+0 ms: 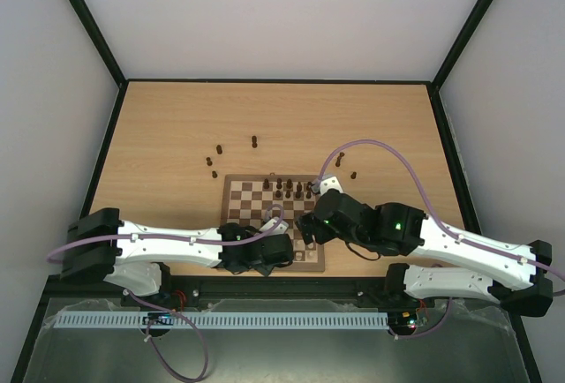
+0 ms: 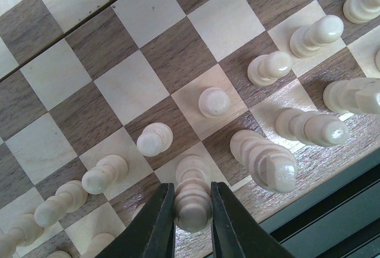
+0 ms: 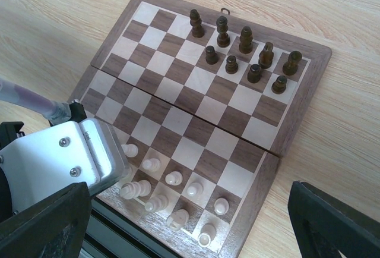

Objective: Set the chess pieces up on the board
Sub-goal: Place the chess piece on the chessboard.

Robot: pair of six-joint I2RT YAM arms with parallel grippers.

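Gripping a pale cream wooden chessman [image 2: 193,207] between its two dark fingers, the left claw [image 2: 193,188] is closed on the piece's sides at the near-left part of the square wooden chessboard [image 3: 199,106], a brown and cream checkered board with a mid-brown frame. Whether the held piece's base touches its square cannot be told. Around it, the other pale cream chessmen [image 2: 214,101] stand upright in the two rows nearest the arms, one to a square.

Farther back and left of the board's far-left corner, three of the small dark brown wooden chess pieces [image 1: 219,147] stand loose on the light wood surface [image 1: 159,136], apart from one another and off the board.

The middle rows of the board are bare squares. On its far right quarter, about nine dark pieces stand upright in a close cluster filling parts of the last two rows, with the taller ones along the back edge and the shorter ones just in front. One more dark piece stands on the surface just beyond the board's far edge.

The right claw [image 3: 185,188] hangs above the board's right half with its fingers spread wide and nothing between them. Beyond the board's far-right corner, three more dark pieces stand near each other on the surface.
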